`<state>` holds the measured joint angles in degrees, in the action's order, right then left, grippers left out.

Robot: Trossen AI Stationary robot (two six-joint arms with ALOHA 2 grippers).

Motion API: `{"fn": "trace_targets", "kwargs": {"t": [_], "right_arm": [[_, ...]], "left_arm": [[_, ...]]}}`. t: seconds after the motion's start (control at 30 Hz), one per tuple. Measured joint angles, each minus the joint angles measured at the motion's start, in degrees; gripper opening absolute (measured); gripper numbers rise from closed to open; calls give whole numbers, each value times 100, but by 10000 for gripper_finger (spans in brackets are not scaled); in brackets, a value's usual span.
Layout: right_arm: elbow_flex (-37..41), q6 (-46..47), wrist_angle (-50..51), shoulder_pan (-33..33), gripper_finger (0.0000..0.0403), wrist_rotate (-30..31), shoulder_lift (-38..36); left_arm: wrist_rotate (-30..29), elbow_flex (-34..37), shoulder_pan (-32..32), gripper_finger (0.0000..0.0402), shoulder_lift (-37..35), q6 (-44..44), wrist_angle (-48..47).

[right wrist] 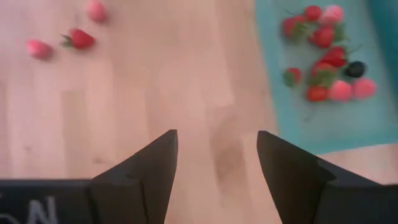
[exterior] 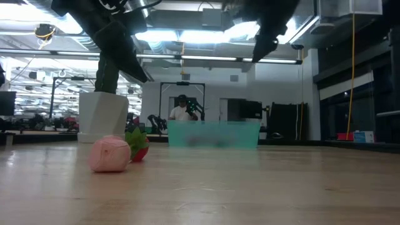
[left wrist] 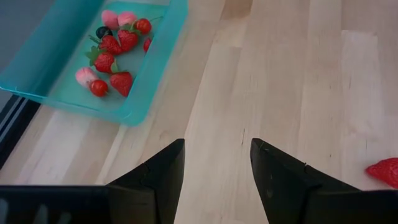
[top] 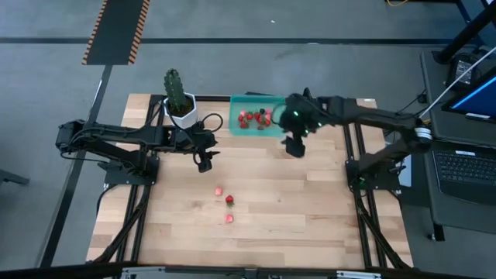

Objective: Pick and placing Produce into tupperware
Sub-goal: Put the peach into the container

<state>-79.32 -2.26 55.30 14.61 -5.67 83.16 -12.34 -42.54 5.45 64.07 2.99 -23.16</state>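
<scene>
Tupperware (top: pixel 256 124) holds clustered produce (top: pixel 254 118); left claw (top: pixel 204 161) and right claw (top: pixel 294 147) gape empty.

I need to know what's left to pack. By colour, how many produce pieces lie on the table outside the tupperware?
Pink pieces: 2
Red piece: 1
Total: 3

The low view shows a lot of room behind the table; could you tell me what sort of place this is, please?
Probably a robotics lab or workshop: ceiling strip lights over an open hall, a person among equipment beyond the table, and a laptop beside it.
</scene>
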Motion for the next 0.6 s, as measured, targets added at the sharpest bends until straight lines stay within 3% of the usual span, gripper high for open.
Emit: {"fn": "trace_targets", "kwargs": {"t": [0.23,0.3,0.5,0.6], "right_arm": [[1491,674,-1337,-682,222,8,-1065],[1881,816,-1767,-840,222,6,-1291],[2759,1146,-2802,-1151,222,19,-1586],[2990,1307,-3024,-1239,222,19,-1585]], "left_arm": [[20,0,-11,176,0,293,-46],[286,0,-55,176,0,177,-167],[950,0,-583,176,0,-761,-242],[954,0,-867,177,0,-450,-126]]}}
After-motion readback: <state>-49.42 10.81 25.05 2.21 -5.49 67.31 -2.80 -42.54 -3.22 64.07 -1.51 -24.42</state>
